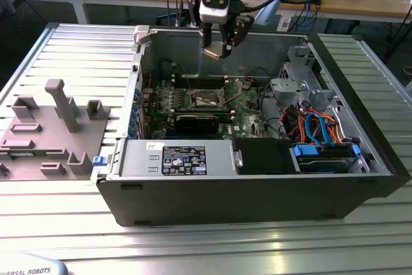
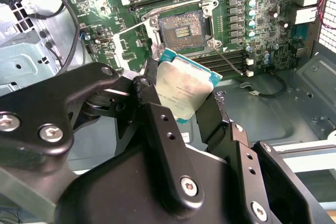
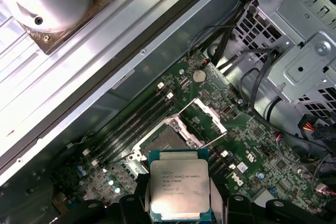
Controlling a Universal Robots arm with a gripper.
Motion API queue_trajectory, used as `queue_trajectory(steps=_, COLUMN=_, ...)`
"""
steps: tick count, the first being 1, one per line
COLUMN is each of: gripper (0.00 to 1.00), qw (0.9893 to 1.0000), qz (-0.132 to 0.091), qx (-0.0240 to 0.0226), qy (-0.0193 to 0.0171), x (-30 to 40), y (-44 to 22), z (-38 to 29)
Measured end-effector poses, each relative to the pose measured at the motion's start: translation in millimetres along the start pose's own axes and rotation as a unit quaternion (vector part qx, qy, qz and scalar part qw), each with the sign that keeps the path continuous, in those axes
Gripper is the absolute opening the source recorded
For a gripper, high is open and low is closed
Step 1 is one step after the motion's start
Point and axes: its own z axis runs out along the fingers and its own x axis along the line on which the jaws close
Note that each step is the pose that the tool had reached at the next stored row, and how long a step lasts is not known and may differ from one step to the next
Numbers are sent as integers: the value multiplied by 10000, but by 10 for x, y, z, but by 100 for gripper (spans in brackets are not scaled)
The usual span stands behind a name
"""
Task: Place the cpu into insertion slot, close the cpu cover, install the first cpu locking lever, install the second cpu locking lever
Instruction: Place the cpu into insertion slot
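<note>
Second wrist view shows cpu clamped between jaws

Hangs down from above in the exterior view, with wrist upright and end effector pointing straight downward. Grips the cpu by opposite edges between two black fingers, closed against its sides in both wrist views.

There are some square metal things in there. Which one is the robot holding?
The chip: the flat silver square with a green edge, pinched between the fingers. The socket sits empty, and its cover, a thin frame, is flipped open beside it.
</note>
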Motion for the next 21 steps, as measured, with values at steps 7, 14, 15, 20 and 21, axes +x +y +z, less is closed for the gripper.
queue_trajectory(steps=7, gripper=54, qw=10000, qz=75, qx=-2, qy=-7, x=0, y=0, z=0)
queue_trajectory(steps=14, gripper=54, qw=9999, qz=143, qx=-2, qy=-13, x=0, y=0, z=0)
queue_trajectory(steps=15, gripper=54, qw=9999, qz=151, qx=-3, qy=-13, x=0, y=0, z=1)
queue_trajectory(steps=20, gripper=54, qw=9998, qz=190, qx=-4, qy=-17, x=0, y=0, z=1)
queue_trajectory(steps=21, gripper=54, qw=9998, qz=198, qx=-4, qy=-18, x=0, y=0, z=1)
